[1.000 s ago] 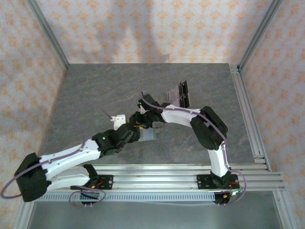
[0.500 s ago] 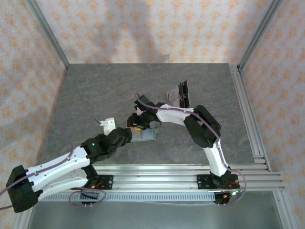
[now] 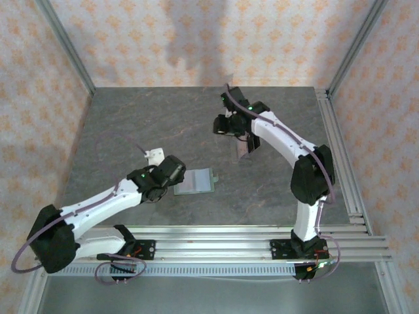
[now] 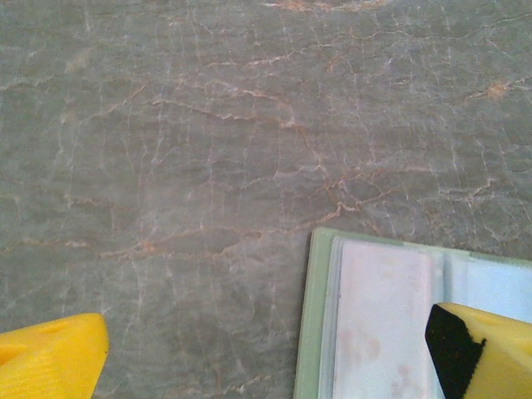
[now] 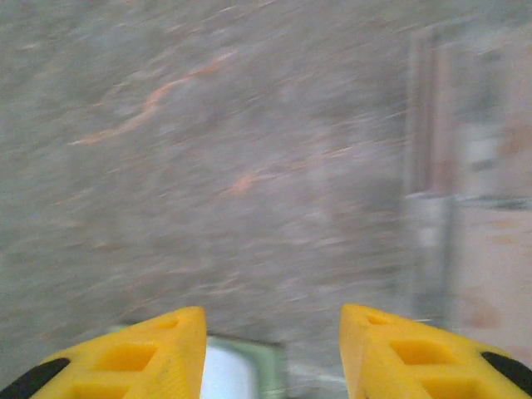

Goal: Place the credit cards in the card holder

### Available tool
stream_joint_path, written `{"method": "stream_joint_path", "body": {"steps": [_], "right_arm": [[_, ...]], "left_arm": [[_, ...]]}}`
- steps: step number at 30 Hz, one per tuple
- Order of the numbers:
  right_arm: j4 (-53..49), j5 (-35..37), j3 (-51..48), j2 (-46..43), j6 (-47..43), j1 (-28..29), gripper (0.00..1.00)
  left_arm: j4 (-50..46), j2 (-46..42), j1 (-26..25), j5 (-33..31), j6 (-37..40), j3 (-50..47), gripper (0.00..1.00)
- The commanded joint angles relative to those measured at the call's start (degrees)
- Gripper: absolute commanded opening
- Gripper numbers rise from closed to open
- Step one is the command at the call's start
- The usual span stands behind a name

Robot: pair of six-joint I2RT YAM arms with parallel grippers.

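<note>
Sage-green card holder [image 3: 195,181] lies open on the bench [image 3: 131,124] at your wide-open, empty left fingers [image 4: 50,357], one pale card [image 4: 378,316] seemingly pocketed. Your half-open right fingers [image 5: 125,357] hover near the spare cards [image 3: 247,142]; blur hides any hold.

My left end effector [image 4: 266,332] is yellow with a black pad; lower right, the sage-green folding card holder [image 4: 309,332] shows pale lining on the grey, orange-veined marbled worktop [image 4: 208,166].

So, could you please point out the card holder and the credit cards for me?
card holder [image 3: 195,182], top view, on its pale open inside.
credit cards [image 3: 243,149], top view, on the mauve card's visible face.
</note>
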Motion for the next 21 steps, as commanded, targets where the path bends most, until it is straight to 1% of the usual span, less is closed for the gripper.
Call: {"method": "stream_joint_path", "body": {"steps": [1, 3, 10, 21], "right_arm": [[-12.41, 12.48, 2.00, 2.16, -7.80, -0.42, 0.44], [-13.79, 14.83, 2.09, 3.07, -8.79, -0.88, 0.42], [-13.57, 18.02, -0.05, 4.98, -9.61, -1.05, 0.38], [-11.57, 17.84, -2.00, 7.44, -9.53, -1.79, 0.37]], "left_arm": [[-1.78, 4.18, 1.72, 1.25, 4.00, 3.95, 1.00], [-1.39, 6.54, 2.23, 1.73, 5.10, 5.55, 1.00], [-0.63, 11.10, 2.61, 2.76, 6.38, 7.90, 1.00], [-0.02, 11.90, 2.64, 3.17, 6.47, 7.15, 1.00]]}}
